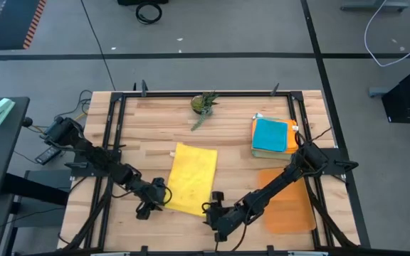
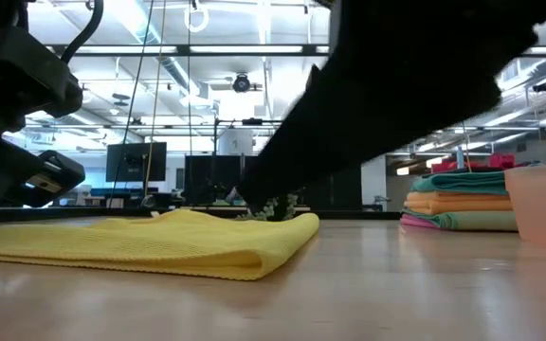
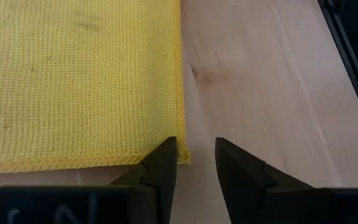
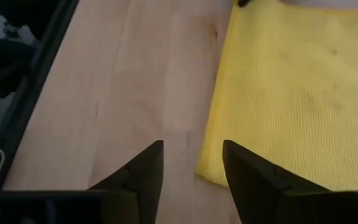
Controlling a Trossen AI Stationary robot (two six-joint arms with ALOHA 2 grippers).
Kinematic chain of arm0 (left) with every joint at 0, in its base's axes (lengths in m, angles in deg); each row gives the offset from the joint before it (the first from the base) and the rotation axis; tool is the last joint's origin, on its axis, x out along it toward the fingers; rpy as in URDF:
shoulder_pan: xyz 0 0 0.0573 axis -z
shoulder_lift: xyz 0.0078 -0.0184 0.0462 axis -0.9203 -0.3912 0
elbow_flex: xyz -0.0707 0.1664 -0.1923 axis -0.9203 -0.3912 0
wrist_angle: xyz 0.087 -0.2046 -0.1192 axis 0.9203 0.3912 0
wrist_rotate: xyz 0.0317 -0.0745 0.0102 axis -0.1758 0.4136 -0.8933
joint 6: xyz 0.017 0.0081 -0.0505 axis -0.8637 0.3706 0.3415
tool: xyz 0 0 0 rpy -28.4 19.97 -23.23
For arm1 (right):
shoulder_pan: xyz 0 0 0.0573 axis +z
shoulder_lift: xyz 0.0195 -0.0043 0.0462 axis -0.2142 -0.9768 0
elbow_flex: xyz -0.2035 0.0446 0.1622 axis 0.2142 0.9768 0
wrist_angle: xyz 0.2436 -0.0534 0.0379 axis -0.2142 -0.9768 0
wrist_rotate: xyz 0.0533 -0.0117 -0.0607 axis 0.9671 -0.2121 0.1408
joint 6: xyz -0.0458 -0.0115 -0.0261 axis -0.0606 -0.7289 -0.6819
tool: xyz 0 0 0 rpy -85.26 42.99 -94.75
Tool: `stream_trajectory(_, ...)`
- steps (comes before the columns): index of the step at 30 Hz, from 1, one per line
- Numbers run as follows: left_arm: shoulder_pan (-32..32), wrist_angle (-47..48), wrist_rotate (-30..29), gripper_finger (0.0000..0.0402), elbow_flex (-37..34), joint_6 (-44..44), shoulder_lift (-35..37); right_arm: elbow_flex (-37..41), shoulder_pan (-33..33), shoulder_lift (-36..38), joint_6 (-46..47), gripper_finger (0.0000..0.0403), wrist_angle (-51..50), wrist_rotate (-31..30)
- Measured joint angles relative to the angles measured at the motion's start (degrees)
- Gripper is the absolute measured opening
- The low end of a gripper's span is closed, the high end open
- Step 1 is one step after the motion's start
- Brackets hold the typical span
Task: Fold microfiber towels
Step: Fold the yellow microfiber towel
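Observation:
A yellow microfiber towel (image 1: pixel 192 178) lies folded on the wooden table's middle, its folded edge (image 2: pixel 254 258) showing in the low view. My left gripper (image 1: pixel 162 193) stands open at the towel's near left corner (image 3: pixel 180 152), low over the table. My right gripper (image 1: pixel 213 206) is open just off the towel's near right corner (image 4: pixel 211 171), with bare wood and part of that corner showing between its fingers (image 4: pixel 191 146). At the far right rests a stack of folded towels (image 1: pixel 272 135), teal on top. My left gripper (image 3: pixel 194 143) has one fingertip (image 3: pixel 165 155) at the yellow towel's near left corner, coming at it slanting down from the table's near left. Whether the fingertip touches the cloth I cannot tell. The towel lies flat on the table.
An orange plastic bin stands at the near right, under my right arm. A small green plant (image 1: pixel 205 105) stands at the far edge. A black frame rail (image 1: pixel 112 142) runs along the table's sides. Bare wood shows left of the towel (image 1: pixel 144 135).

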Motion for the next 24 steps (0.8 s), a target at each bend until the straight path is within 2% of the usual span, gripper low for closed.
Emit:
stream_trajectory(11,-0.02,-0.28,-0.31,0.0123,-0.07,0.06,-0.02,0.60,-0.46,-3.34,1.50,0.0167,1.95,1.23)
stream_trajectory(16,0.07,-0.63,-0.27,0.0121,-0.09,0.25,0.01,0.27,-0.48,-5.20,5.32,0.0167,2.40,0.90)
stream_trajectory(24,0.04,1.54,-0.26,0.0115,-0.17,-6.70,4.89,0.31,-0.09,-4.84,5.87,0.0167,1.34,1.44)
